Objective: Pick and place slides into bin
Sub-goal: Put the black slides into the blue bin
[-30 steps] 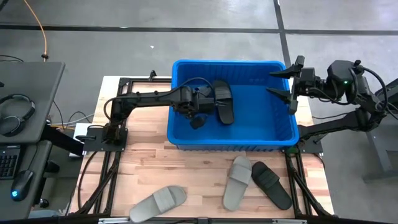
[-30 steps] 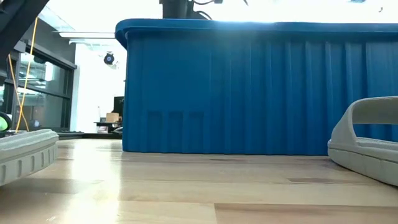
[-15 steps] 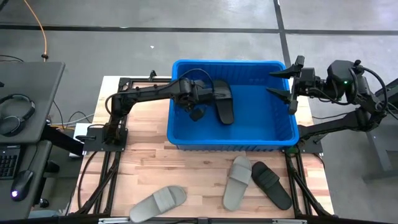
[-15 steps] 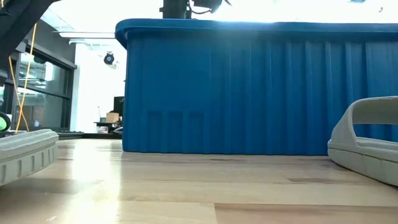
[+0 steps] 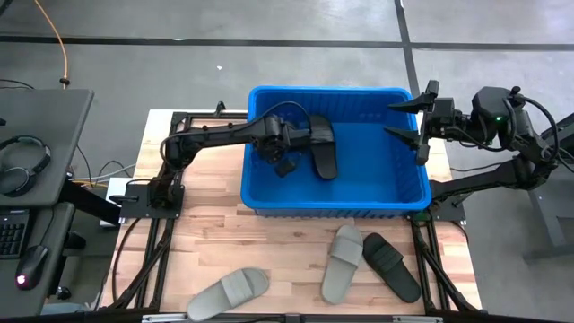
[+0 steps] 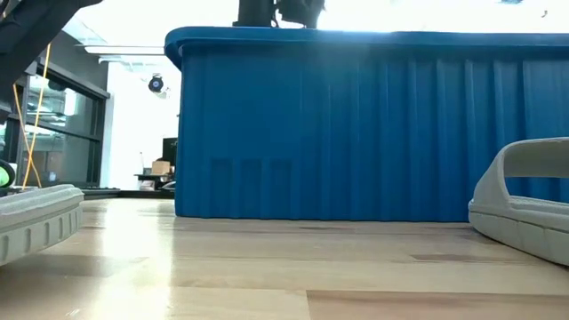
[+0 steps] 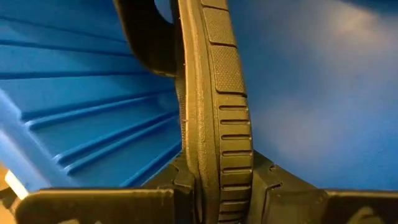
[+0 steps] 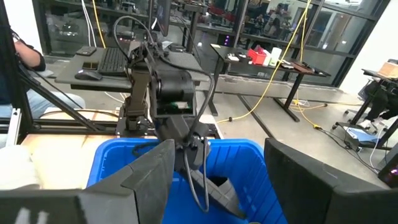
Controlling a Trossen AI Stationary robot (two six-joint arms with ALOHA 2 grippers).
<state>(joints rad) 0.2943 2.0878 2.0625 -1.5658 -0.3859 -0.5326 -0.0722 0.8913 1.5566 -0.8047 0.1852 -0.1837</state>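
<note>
The blue bin [image 5: 336,205] stands at the table's far middle. My left gripper [image 5: 294,151] reaches down into it, shut on a black slide [image 5: 320,148] near the bin's middle. The wrist view shows that slide edge-on [image 7: 227,106] against the bin's ribbed wall. Two grey slides [image 5: 230,291] [image 5: 341,262] and one black slide [image 5: 391,266] lie flat on the wood in front of the bin. My right gripper [image 5: 405,119] hangs open and empty above the bin's right rim. My left gripper pinches the black slide's sole [image 7: 231,177] at one end, one finger [image 7: 177,186] on each flat face. The fingers slant down from the table's left. The slide runs on away from them, strap [image 7: 146,37] farther out. Whether it touches the bin floor I cannot tell.
Black frame rails [image 5: 161,202] flank the tabletop on both sides. The low view shows the bin's near wall [image 6: 356,133] with a grey slide at each side [image 6: 36,218] [image 6: 524,204]. A desk with headphones [image 5: 27,161] stands left of the table.
My left gripper has carried the black slide a short way toward the table's far edge inside the bin, staying shut on it.
</note>
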